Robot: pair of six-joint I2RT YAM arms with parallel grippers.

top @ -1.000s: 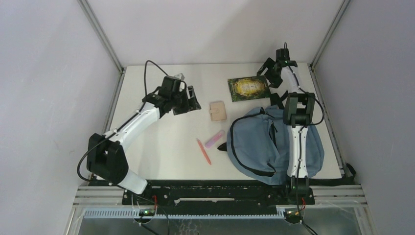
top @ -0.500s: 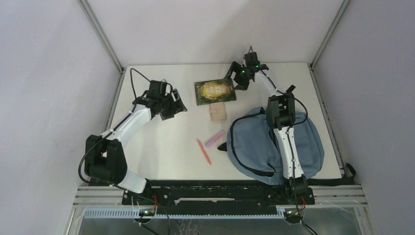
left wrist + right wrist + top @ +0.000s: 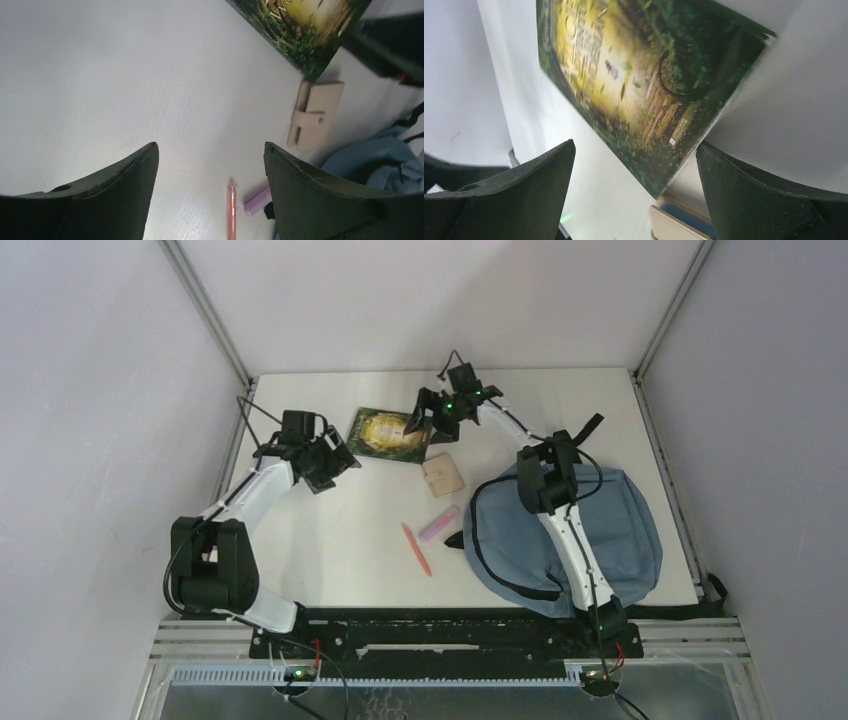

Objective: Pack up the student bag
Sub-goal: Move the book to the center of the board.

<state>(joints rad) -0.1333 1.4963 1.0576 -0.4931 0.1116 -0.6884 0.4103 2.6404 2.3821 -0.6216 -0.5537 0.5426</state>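
Note:
The student bag [image 3: 625, 530], dusty blue with black trim, lies at the table's right with my right arm stretched over it. It also shows in the left wrist view as the bag [image 3: 367, 160]. A green-covered book [image 3: 385, 435] lies flat at the far middle. My right gripper [image 3: 424, 424] is open at its right edge, and the book's near corner [image 3: 634, 75] sits between the spread fingers. My left gripper [image 3: 333, 462] hovers open and empty left of the book [image 3: 300, 25], its fingers wide over bare tabletop.
A tan wallet [image 3: 442, 476] lies just below the book and shows as the wallet [image 3: 314, 116]. A pink eraser [image 3: 438, 525], an orange pen [image 3: 416, 549] and a small black item [image 3: 455, 539] lie left of the bag. Frame posts stand at the far corners.
My right gripper has swept left along the far side, and the book has slid with it from above the bag to past the wallet. My left arm has drawn back to the left.

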